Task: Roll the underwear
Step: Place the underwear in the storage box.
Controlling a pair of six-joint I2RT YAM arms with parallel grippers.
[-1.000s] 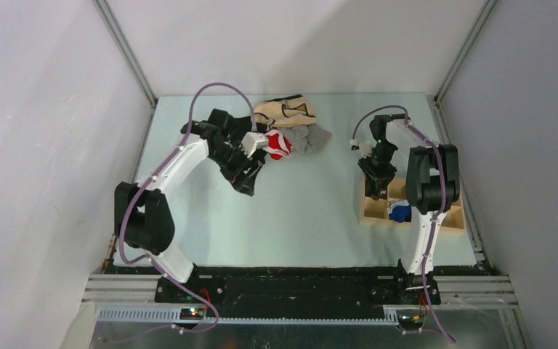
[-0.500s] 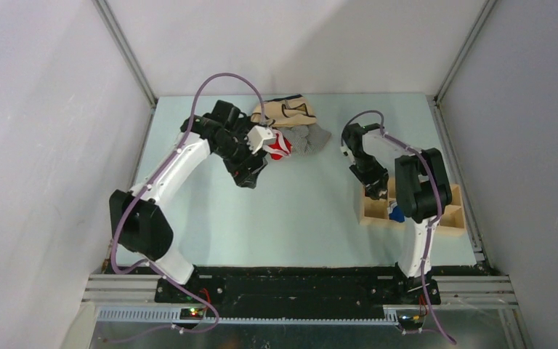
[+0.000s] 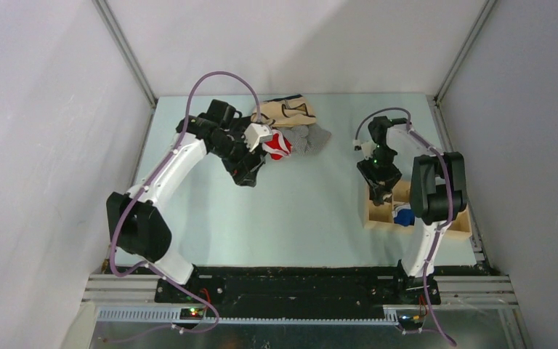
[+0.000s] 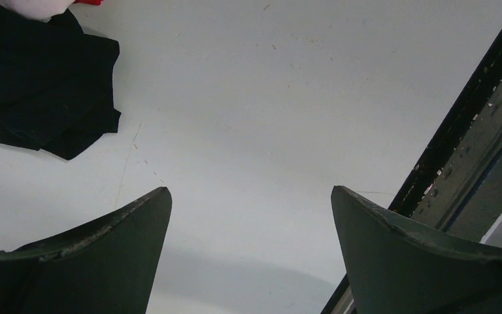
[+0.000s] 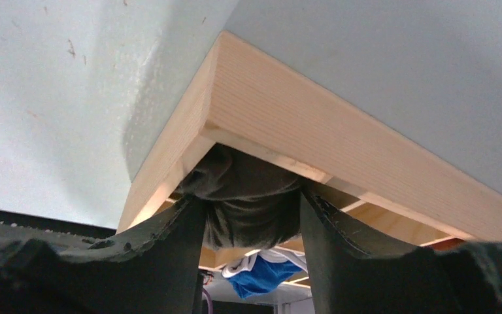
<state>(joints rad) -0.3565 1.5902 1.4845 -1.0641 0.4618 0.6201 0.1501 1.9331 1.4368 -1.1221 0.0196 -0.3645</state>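
Observation:
The underwear (image 5: 248, 173) is a dark olive-brown bundle pushed into the back-left corner compartment of the wooden box (image 5: 340, 140). My right gripper (image 5: 251, 198) reaches down into that compartment, and its two fingers flank the bundle, with fabric touching both inner faces. From above, the right gripper (image 3: 380, 190) stands at the box's left end and hides the underwear. My left gripper (image 4: 248, 193) hovers wide open over bare table, holding nothing. In the top view the left gripper (image 3: 251, 174) is near the pile of clothes.
A blue and white garment (image 5: 265, 271) lies in another compartment of the wooden box (image 3: 375, 218). A black garment (image 4: 39, 78) lies by the left gripper. At the back are a beige garment (image 3: 285, 110), a red and white one (image 3: 278, 145) and a grey one (image 3: 312, 138).
The right wrist swung left off the box half a second ago and is back over its left end. The left arm shifted slightly toward the back and stays open.

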